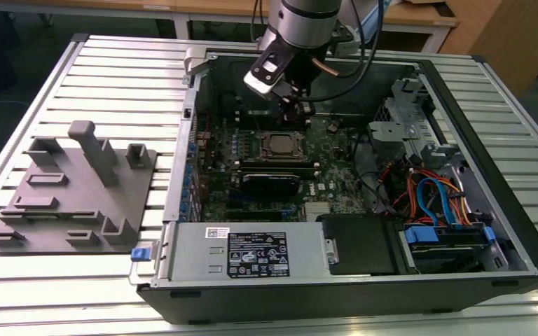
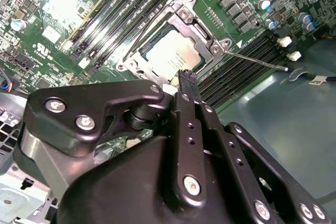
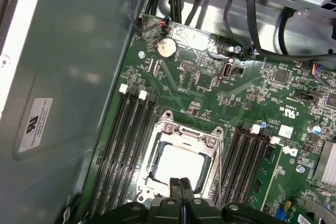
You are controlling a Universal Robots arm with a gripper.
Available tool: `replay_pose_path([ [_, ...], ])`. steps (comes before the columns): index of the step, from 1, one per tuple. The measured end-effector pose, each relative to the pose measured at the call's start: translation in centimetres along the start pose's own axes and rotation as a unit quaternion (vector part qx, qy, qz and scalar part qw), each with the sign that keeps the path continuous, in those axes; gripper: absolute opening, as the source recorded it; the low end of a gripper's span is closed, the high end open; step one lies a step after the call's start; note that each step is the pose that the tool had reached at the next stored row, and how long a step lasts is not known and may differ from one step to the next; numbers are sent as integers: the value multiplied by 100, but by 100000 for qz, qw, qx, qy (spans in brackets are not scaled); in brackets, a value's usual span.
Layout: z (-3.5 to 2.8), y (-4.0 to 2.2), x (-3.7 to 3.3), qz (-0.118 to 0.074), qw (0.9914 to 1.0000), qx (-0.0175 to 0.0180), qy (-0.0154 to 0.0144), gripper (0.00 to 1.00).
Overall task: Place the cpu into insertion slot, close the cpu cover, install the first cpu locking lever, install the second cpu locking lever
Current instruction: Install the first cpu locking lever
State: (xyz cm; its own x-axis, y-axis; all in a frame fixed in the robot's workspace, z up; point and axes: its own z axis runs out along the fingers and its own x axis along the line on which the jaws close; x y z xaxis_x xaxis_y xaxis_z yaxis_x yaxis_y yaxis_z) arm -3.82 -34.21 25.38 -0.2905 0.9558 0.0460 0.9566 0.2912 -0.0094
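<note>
1. Exterior view had the gripper [image 1: 296,110] down inside the case [image 1: 523,210], hanging just above the cpu [image 1: 277,144] near the middle of the frame.
2. In the first wrist view the cpu sat flat in the slot [image 3: 152,161], and the cover [image 3: 167,128] lay down over it, framing the pale top.
3. Fingers looked squeezed together with nothing between them, tips just beside the cover's edge. Couldn't tell if they touched it.
4. In the second wrist view a thin lever [image 2: 257,60] stuck out sideways from the socket. It looked unlatched to me.
5. My guess on handling: the chip's light and stiff but fragile, so grab it by the edges only. The cover's thin, slick sheet metal, so push on the frame, not the window. The lever's a springy wire, best caught near its free end.
</note>
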Motion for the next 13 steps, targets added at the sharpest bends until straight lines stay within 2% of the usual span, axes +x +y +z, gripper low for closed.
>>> replay_pose_path([
  [13, 0, 0, 0, -2290, 99974, 106, -23, 11],
])
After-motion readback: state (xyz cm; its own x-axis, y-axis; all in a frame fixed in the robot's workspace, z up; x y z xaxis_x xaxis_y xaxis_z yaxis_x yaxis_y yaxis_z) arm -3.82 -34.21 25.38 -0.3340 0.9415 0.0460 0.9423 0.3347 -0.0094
